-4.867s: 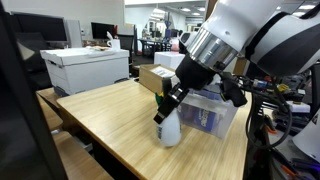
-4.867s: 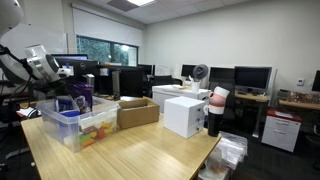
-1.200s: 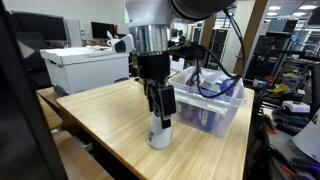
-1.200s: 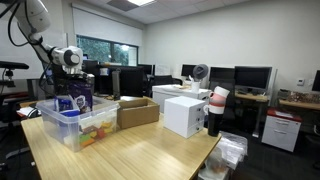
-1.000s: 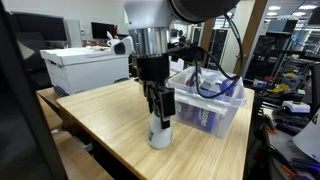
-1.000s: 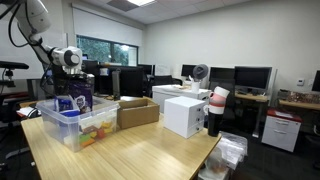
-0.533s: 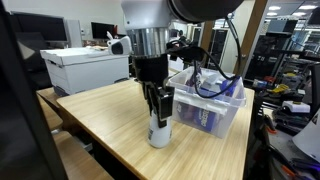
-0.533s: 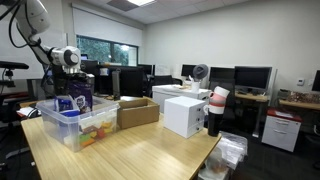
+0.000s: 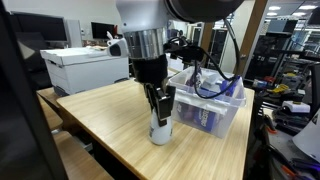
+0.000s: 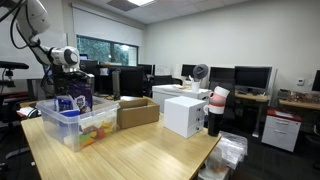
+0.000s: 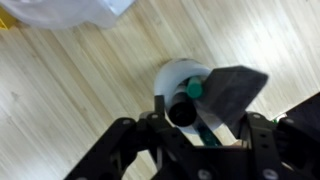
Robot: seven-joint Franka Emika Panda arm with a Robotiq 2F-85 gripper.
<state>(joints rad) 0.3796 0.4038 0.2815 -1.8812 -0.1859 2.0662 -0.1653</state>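
Observation:
A white cup (image 9: 160, 132) stands on the wooden table (image 9: 100, 115) beside a clear plastic bin (image 9: 222, 108). My gripper (image 9: 160, 108) points straight down right over the cup. In the wrist view the gripper (image 11: 192, 118) is partly open on the cup's rim, with a black marker and a green one, standing upright in the open mouth of the cup (image 11: 180, 74). A dark grey flat piece (image 11: 235, 90) lies beside the markers at the cup's rim. In an exterior view the arm (image 10: 66, 56) stands behind the bin (image 10: 70, 124), and the cup is hidden.
The bin holds coloured items. A white box (image 9: 85, 66) and a cardboard box (image 9: 152, 76) stand at the far table edge; they also show in an exterior view as the cardboard box (image 10: 136, 113) and the white box (image 10: 185, 115). Office desks and monitors lie beyond.
The arm has swung in from a tilted pose to straight over the cup. In the last second it has shifted only slightly, with the gripper still partly open.

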